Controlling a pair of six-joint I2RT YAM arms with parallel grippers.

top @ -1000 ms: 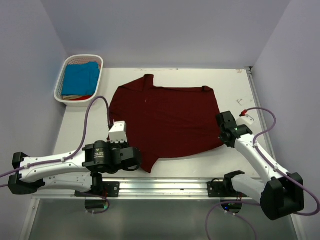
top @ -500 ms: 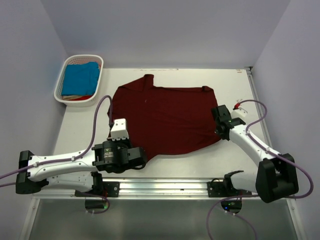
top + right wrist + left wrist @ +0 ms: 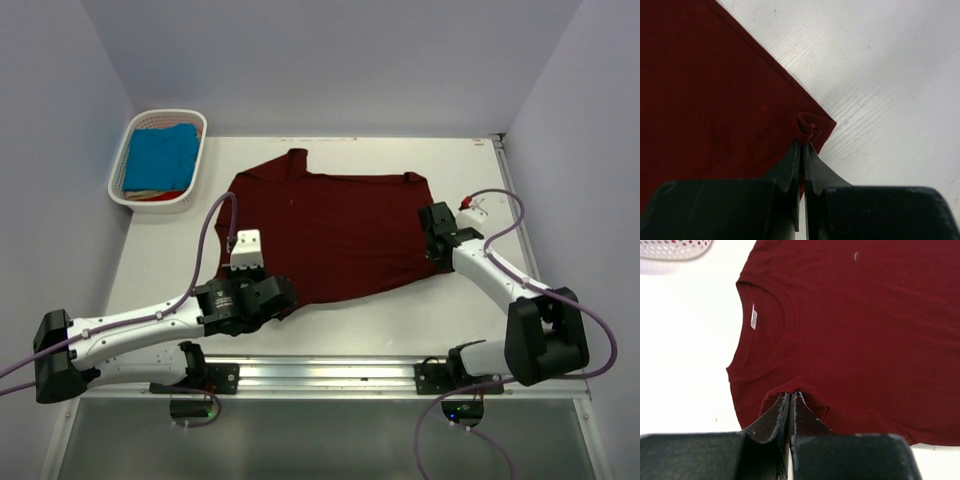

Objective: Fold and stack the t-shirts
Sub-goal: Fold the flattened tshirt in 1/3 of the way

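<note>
The dark maroon t-shirt [image 3: 340,225] lies spread on the white table [image 3: 160,260], its round neck with a white label [image 3: 753,317] to the left. My left gripper [image 3: 283,296] is shut on a raised fold of the shirt's near-left edge, as the left wrist view [image 3: 791,394] shows. My right gripper [image 3: 436,240] is shut on the bunched near-right corner of the shirt [image 3: 808,127], seen in the right wrist view [image 3: 804,144]. The turquoise-blue t-shirt [image 3: 160,155] lies in the basket at the far left.
The white slatted basket [image 3: 122,178] stands at the far left corner of the table; its edge shows in the left wrist view [image 3: 670,247]. A small white and red piece [image 3: 470,205] lies near the right arm's cable. Grey walls close in the table.
Both grippers moved away from the near edge, dragging the shirt's near edge with them. The sleeve that hung toward the front left has been pulled up. The right gripper shifted far-left.
</note>
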